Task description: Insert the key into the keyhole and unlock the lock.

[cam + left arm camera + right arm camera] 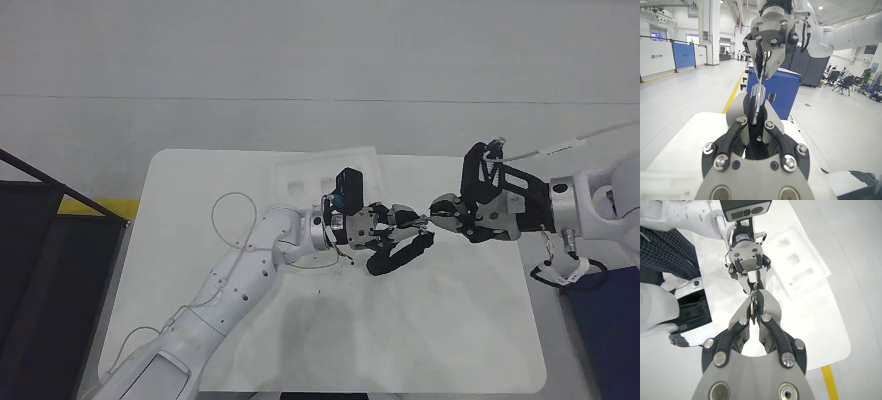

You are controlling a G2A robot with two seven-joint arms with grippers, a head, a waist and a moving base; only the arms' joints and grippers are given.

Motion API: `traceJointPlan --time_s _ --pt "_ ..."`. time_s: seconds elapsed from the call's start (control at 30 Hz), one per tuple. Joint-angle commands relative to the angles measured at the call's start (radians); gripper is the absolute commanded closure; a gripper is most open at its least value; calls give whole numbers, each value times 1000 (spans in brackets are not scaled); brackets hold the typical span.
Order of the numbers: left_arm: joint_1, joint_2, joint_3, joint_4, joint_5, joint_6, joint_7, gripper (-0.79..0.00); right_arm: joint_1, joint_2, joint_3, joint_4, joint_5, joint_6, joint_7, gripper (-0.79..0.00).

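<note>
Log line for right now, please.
left gripper: shut on lock | right gripper: shut on key | key: tip at lock's end, depth unclear

Both arms are glossy white shells of rounded segments: the left arm [240, 285] has small dark dots along its casing and a thin pale cable looping beside it, while the right arm [600, 200] has black cable bundles at its wrist. Each ends in a grey metal plate studded with silver round-head screws, from which curved black links run to flat pale-grey fingers lined with black pads, on the left gripper [755, 106] and the right gripper [755, 300] alike. A black camera box [348, 186] sits on the left wrist, with a small label below it
</note>
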Motion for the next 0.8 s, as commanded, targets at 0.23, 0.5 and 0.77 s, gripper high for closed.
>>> traceJointPlan --time_s 0.23,0.5,0.77 --pt "13 -3 2 -1 18 2 24 0 -35 12 40 -13 78 206 57 0" --pt "17 -3 -8 0 31 5 35 0 -86 21 85 -32 116 259 -1 -785" --pt "31 2 -34 -5 28 11 45 0 -140 35 141 -38 85 196 -41 -785"
